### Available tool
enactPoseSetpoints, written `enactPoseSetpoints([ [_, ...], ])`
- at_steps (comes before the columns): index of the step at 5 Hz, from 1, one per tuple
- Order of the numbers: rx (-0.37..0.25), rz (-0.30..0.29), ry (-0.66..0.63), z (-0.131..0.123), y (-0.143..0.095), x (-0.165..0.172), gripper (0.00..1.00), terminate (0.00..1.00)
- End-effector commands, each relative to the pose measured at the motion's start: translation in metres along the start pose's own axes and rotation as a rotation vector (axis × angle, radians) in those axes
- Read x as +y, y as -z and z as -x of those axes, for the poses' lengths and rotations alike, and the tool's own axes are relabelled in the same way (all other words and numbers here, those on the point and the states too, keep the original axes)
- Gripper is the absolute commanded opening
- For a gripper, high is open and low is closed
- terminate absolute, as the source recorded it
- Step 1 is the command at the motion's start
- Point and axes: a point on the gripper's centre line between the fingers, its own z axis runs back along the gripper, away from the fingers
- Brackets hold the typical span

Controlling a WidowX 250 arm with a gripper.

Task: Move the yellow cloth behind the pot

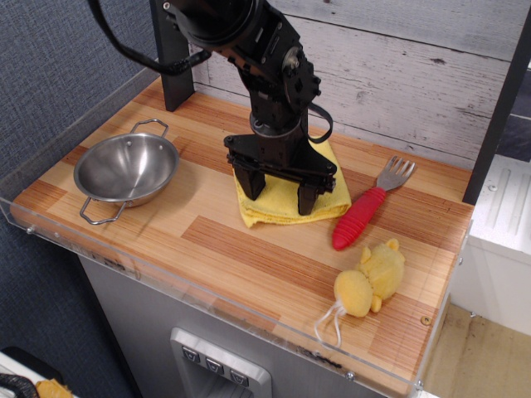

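Yellow cloth, rumpled, folded, under spread claw, right of pot

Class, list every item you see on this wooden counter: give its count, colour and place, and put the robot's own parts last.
yellow cloth: 1, yellow, folded, middle of the counter, under the gripper
pot: 1, shiny steel with two wire loop handles, left side of the counter, apart from the cloth
fork: 1, red ribbed handle with a grey head, right of the cloth, head toward the back wall
plush toy: 1, yellow, front right of the counter, a white cord trailing toward the front edge
counter: 1, striped wood, with a clear guard along its edges
gripper: 1, black, fingers spread and pointing down onto the cloth
arm: 1, black, coming down from the upper left
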Motion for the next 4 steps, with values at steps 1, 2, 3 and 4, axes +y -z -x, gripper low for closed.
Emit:
enactPoseSetpoints([
  [1, 0.035, -0.025, -0.026, -0.003, 0.013, 0.024, 1.00, 0.00],
  [2, 0.035, -0.034, -0.042, -0.010, 0.017, 0.036, 1.00, 0.00],
  [3, 0.031, -0.042, -0.067, -0.020, 0.020, 0.047, 1.00, 0.00],
  [4, 0.022, -0.063, -0.099, -0.029, 0.018, 0.064, 1.00, 0.00],
])
